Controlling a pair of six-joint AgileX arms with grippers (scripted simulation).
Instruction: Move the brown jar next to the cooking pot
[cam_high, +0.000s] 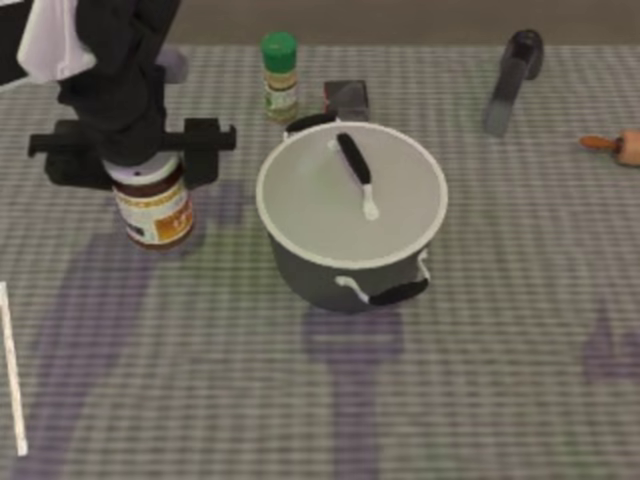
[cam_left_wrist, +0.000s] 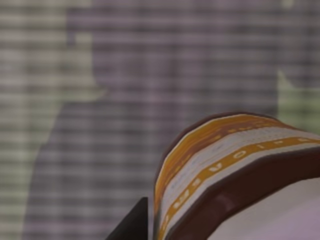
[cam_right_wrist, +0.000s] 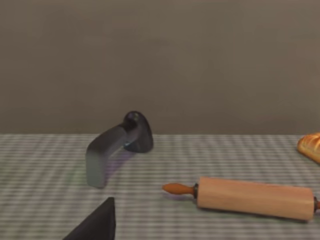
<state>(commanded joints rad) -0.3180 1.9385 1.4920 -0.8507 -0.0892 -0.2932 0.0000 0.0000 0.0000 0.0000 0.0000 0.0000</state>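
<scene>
The brown jar (cam_high: 155, 212), white-lidded with an orange-and-white label, is at the table's left, a jar's width left of the cooking pot (cam_high: 350, 215). The pot is large and grey, with a flat white-rimmed lid and black handles. My left gripper (cam_high: 135, 165) comes down over the jar's top and is shut on it. In the left wrist view the jar (cam_left_wrist: 235, 165) fills the near corner, with one dark fingertip (cam_left_wrist: 131, 225) against its side. Whether the jar rests on the cloth I cannot tell. My right gripper (cam_right_wrist: 100, 225) is out of the top view, low at the far right.
A green-capped spice bottle (cam_high: 280, 75) and a small dark box (cam_high: 347, 98) stand just behind the pot. A grey hand-held scanner (cam_high: 512, 80) and a rolling pin (cam_high: 615, 147) lie at the back right, with bread (cam_right_wrist: 311, 146) beyond. A white strip (cam_high: 12, 370) lies along the left edge.
</scene>
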